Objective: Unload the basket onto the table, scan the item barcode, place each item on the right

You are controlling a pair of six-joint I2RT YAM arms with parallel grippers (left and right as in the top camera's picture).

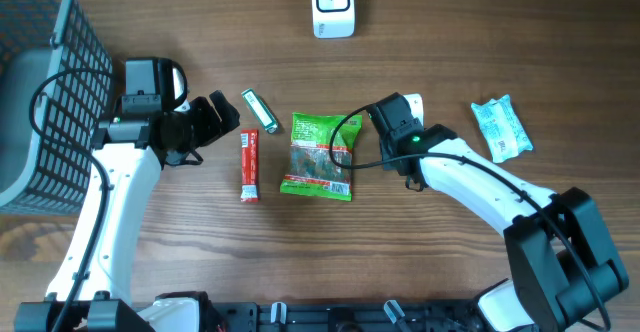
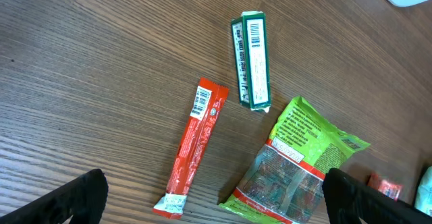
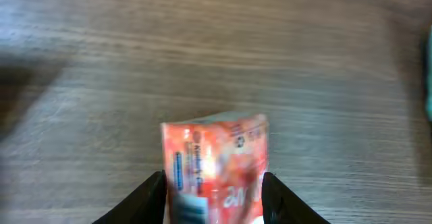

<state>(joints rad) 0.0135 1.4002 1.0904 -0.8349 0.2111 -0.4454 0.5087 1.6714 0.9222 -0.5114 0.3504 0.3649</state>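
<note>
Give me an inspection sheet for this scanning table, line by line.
Surface: brown wooden table, no spills seen.
Job's things: white barcode scanner at the far edge; orange-red foil packet in the right tool.
Clutter: red stick sachet, slim green pack, green snack bag, pale blue packet, all flat on the table.
Tools: left tool open, empty; right tool closed on the packet.
Cables: black cable loops over the snack bag.
Surroundings: grey mesh basket beside the left arm.

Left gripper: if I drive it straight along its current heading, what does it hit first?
Probably the red stick pack, lying nearest ahead of the open left gripper; the green gum pack sits just beyond. Height is unclear.
</note>
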